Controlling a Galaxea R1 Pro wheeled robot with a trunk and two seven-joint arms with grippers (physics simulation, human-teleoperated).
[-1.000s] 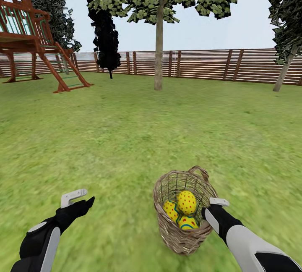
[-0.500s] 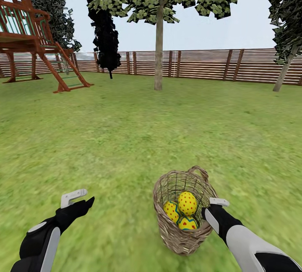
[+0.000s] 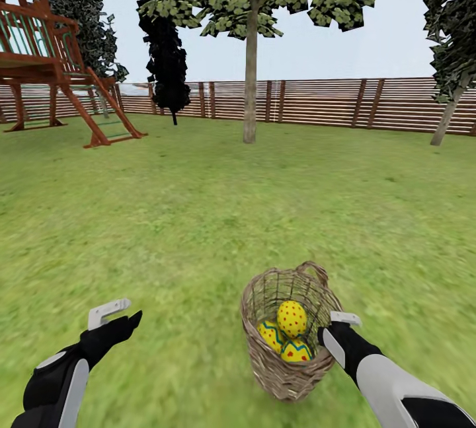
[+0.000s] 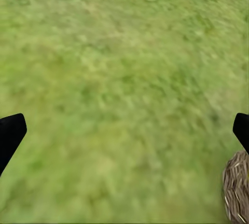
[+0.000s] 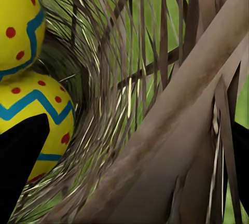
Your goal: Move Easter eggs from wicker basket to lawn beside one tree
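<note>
The wicker basket (image 3: pixel 291 335) stands on the lawn (image 3: pixel 198 216) near and right of centre, upright, a loop handle at its far rim; inside lie the three Easter eggs (image 3: pixel 291 319), yellow with red dots and blue zigzags, one resting on top of the two below it. The right tool (image 3: pixel 334 329) is at the basket's right rim, straddling the woven wall; in the right wrist view one dark finger (image 5: pixel 21 167) sits inside beside an egg (image 5: pixel 39 117) and the other outside the wicker, so the tool grips the rim between them, though how tightly I cannot tell. The left tool (image 3: pixel 116 319) hangs over bare grass well to the left of the basket, its fingers spread with nothing between them. Far off stands the tree (image 3: pixel 250 71) with a pale trunk, before the slatted fence (image 3: pixel 330 103); a wooden play tower (image 3: pixel 46 65) stands at far left.
</note>
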